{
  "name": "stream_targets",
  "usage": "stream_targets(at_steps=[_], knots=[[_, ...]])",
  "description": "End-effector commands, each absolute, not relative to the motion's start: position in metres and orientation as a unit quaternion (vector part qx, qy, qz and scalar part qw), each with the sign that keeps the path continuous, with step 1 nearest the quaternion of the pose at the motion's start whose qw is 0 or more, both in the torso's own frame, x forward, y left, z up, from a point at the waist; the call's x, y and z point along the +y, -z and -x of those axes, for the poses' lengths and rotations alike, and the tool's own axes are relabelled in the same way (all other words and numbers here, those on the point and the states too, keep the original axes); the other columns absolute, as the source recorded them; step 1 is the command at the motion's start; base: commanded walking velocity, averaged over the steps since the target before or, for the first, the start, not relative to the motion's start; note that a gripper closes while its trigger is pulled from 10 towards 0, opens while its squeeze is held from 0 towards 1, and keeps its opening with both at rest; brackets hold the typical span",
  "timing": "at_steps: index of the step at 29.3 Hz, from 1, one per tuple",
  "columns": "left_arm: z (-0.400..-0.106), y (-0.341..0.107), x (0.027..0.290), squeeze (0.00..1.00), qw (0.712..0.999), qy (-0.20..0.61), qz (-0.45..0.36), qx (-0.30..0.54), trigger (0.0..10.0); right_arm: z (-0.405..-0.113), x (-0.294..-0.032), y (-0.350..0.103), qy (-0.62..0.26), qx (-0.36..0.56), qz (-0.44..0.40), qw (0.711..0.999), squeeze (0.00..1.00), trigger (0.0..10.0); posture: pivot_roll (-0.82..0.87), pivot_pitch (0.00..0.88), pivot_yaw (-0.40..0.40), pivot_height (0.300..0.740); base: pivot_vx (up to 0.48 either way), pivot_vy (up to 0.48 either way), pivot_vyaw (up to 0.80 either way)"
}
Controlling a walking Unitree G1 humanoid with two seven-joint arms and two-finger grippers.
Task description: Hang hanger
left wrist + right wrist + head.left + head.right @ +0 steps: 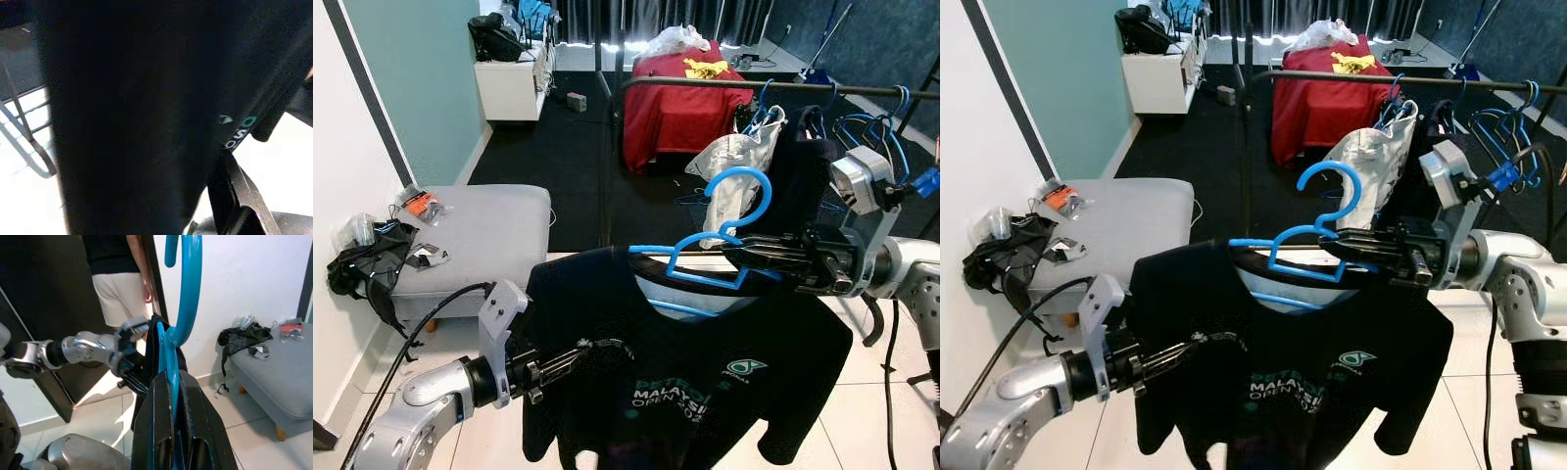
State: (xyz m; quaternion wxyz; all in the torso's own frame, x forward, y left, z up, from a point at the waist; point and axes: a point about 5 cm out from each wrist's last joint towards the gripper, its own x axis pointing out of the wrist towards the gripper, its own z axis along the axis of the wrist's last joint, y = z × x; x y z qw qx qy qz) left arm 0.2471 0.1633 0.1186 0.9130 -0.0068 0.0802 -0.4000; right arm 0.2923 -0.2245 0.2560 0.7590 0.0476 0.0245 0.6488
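This was a lived-in home, a bedroom or dressing corner. A clothes rail [783, 86] hung with garments and blue hangers [876, 127] stood as its centre. Beyond the rail sat a red-covered piece of furniture [680, 98] before dark curtains [636, 18]; left of the rail, a grey padded bench [480, 240] held clutter, against teal and white walls.

The shirt [685, 372] hides part of the hanger's [710, 259] lower bar and runs off the bottom edge. In front of the shirt, the left gripper's fingertips can be made out.
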Motion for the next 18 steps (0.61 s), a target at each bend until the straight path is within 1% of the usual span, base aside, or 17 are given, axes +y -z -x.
stream_targets(at_steps=[1, 11, 18], knots=[[-0.251, -0.117, 0.162, 0.0, 0.918, 0.39, 0.009, 0.075, 10.0, -0.29, -0.225, -0.27, -0.658, 0.0, -0.039, 0.752, 0.0, 10.0, -0.08, 0.0, -0.032, 0.74, 0.0, 0.0, 0.0], [-0.257, -0.125, 0.166, 0.0, 0.925, 0.377, 0.012, 0.048, 10.0, -0.289, -0.226, -0.27, -0.66, 0.006, -0.036, 0.751, 0.0, 10.0, -0.08, 0.0, -0.033, 0.74, 0.0, 0.0, 0.0], [-0.252, -0.139, 0.178, 0.0, 0.927, 0.374, 0.011, 0.019, 10.0, -0.29, -0.229, -0.266, -0.656, 0.011, -0.035, 0.754, 0.0, 10.0, -0.08, 0.0, -0.032, 0.74, 0.0, 0.0, 0.0]])
